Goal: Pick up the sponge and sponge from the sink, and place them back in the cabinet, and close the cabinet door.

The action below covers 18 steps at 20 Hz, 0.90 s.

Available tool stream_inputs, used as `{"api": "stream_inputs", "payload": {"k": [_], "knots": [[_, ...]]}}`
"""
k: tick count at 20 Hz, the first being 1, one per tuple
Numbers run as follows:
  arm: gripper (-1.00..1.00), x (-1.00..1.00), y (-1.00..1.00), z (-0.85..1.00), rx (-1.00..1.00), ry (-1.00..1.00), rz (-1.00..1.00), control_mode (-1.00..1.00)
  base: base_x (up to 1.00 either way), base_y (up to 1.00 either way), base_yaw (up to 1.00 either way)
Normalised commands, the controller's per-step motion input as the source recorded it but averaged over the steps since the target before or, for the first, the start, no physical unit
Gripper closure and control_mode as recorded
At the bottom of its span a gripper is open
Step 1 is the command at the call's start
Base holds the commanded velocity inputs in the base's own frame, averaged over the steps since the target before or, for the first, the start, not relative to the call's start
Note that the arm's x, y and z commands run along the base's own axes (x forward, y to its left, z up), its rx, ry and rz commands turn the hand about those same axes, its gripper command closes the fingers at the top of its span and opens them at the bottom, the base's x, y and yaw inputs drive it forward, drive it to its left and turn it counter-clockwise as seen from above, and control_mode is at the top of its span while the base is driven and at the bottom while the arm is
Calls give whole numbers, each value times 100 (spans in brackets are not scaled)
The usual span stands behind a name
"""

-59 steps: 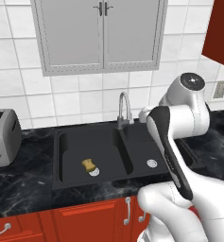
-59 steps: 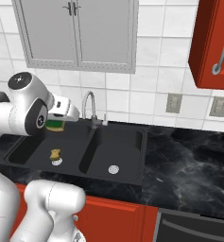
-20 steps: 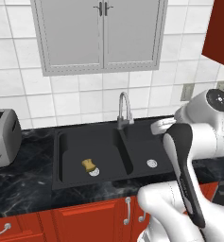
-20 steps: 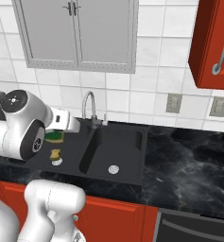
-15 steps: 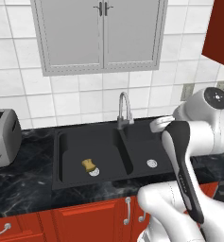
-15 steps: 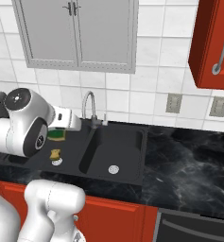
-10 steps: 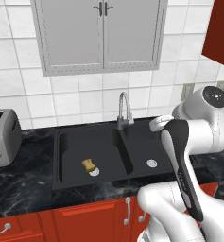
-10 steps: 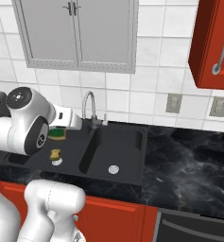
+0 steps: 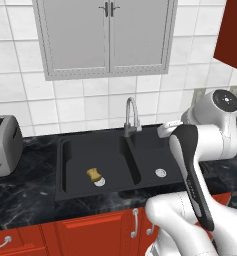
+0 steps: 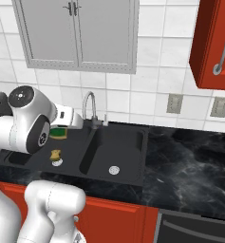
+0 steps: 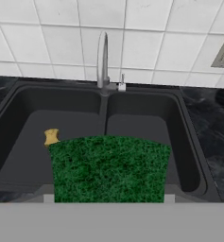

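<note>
- While its jaws clamp the yellow-green sponge, the gripper hangs above the black double-basin sink; in the hand view the sponge's green scouring face spreads across the lower middle, in front of the divider between the two basins.
- From the right base view, the same sponge shows as a green and yellow slab at the end of the white hand, lifted clear of the sink and over its left basin.
- Down in that left basin lies the tan-yellow sponge, with the white round drain just beside it on the basin floor; the hand view shows it at the left edge of the held sponge.
- A curved silver gooseneck faucet rises behind the divider, against white wall tiles.
- Black marbled counter runs to either side of the sink, with a silver toaster on the left.
- Overhead hangs the grey double-door unit, shut.
- To the right, a glossy red cabinet with a silver handle hangs high on the wall.
</note>
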Motion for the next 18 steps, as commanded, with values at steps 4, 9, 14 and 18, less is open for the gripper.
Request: {"api": "stream_inputs", "payload": {"k": [4,9,14,18], "knots": [[100,0,0,0,0,0,1,-100,0,0,0],[100,0,0,0,0,0,0,-100,0,0,0],[100,0,0,0,0,0,0,-100,0,0,0],[100,0,0,0,0,0,0,100,0,0,0]]}}
